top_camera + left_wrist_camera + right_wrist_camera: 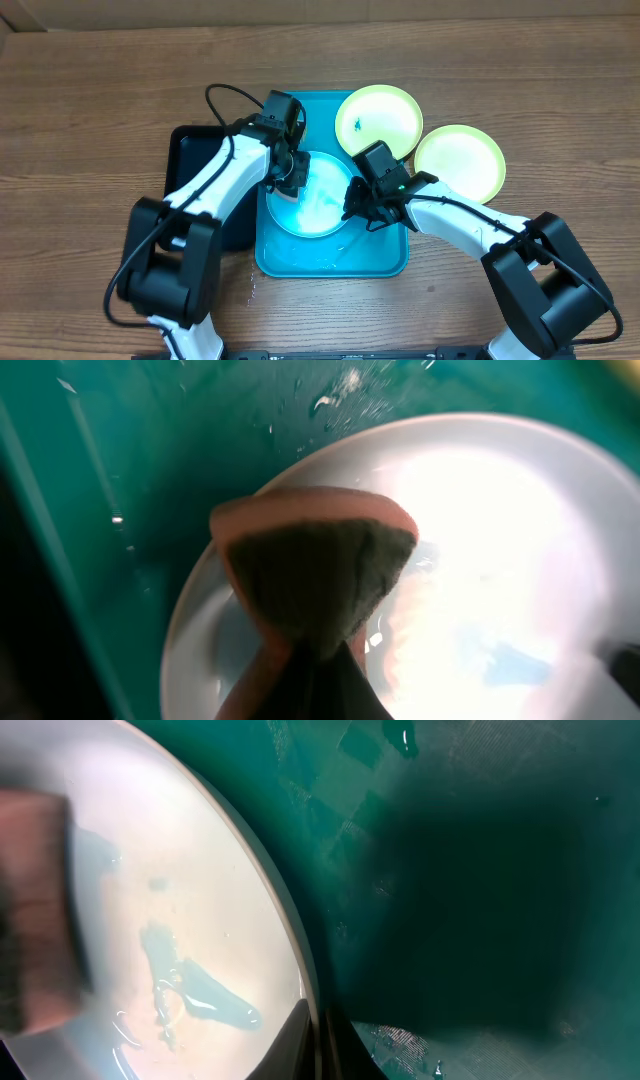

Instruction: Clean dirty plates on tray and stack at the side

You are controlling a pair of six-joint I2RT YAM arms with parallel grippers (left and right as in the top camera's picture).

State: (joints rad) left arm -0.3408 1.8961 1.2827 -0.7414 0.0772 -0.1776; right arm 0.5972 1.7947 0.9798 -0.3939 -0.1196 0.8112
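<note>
The wet tray [385,262] holds one blue plate [322,208]. Left jaws clench a sponge [315,575] on it; right jaws pinch its rim. Two green plates [378,120] lie on the bench [80,120].

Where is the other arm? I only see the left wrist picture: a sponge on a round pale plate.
Observer: The right gripper pinches the rim of that light-blue rimmed round plastic plate.
Operator: Any more plates?
Observer: Two yellow-green rimmed round plastic plates lie by the far right corner of the large turquoise rectangular plastic tray.
Operator: Are they clean?
Observer: The one nearer the tray has a small blue smudge.
</note>
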